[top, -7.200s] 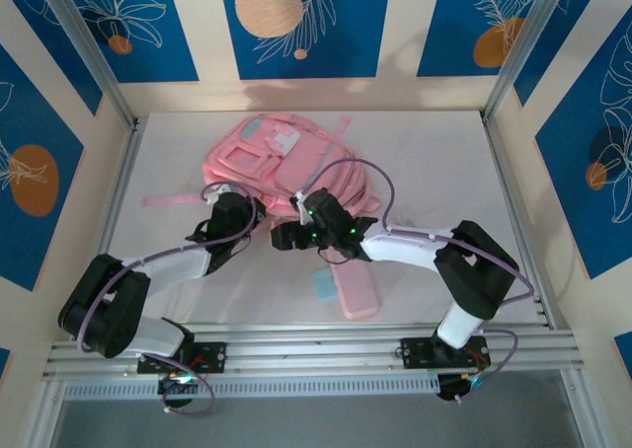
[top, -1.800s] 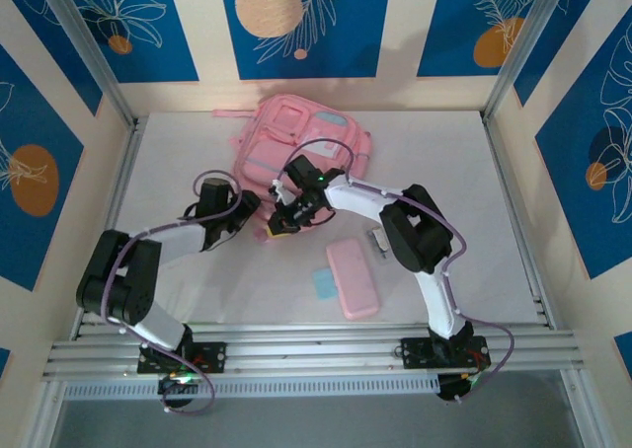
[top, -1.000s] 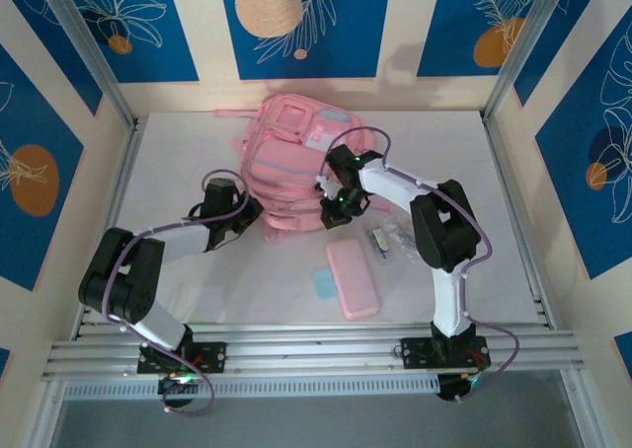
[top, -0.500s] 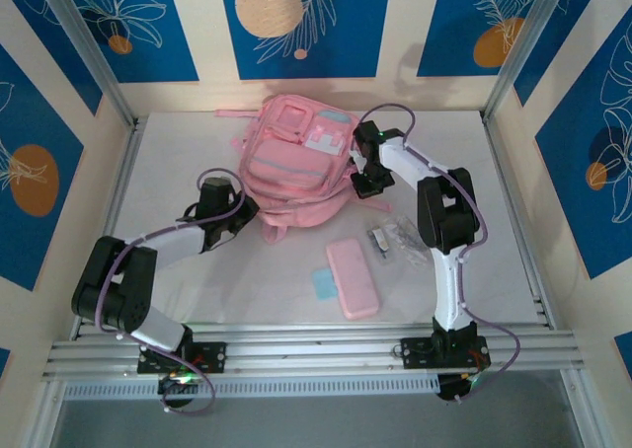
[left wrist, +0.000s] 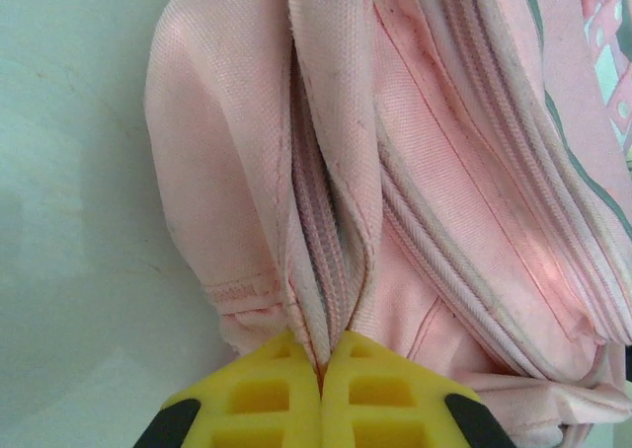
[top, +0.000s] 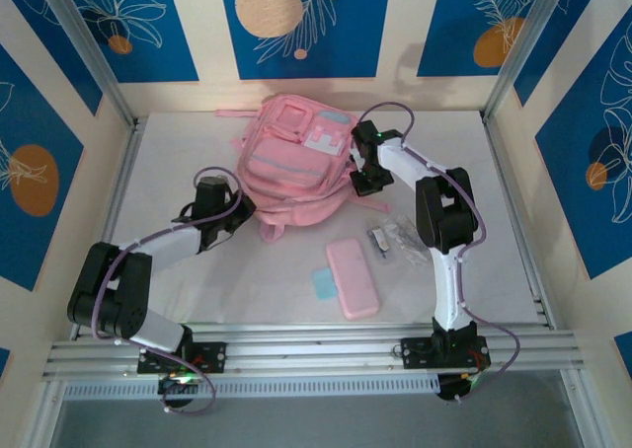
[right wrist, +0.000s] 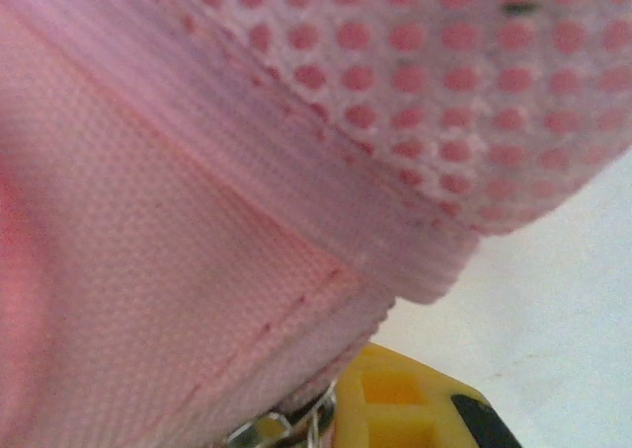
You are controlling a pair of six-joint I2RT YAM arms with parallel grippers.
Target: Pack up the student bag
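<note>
Student bag [top: 296, 157] looks mid-opening: L gripper [left wrist: 321, 359] pinched shut on its fabric, R gripper [top: 368, 179] closed by zip ring [right wrist: 291, 426], grip unclear; nxt prob unzip.

Left arm low, reaching forward-right — left tool [left wrist: 321, 367] pads pressed together on student bag [top: 296, 157] fabric. Right arm extended far forward — right tool [top: 367, 180] closed.

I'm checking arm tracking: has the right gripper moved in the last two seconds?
Yes. The right gripper swung right and away from the pencil case, to the student bag's right side.
</note>
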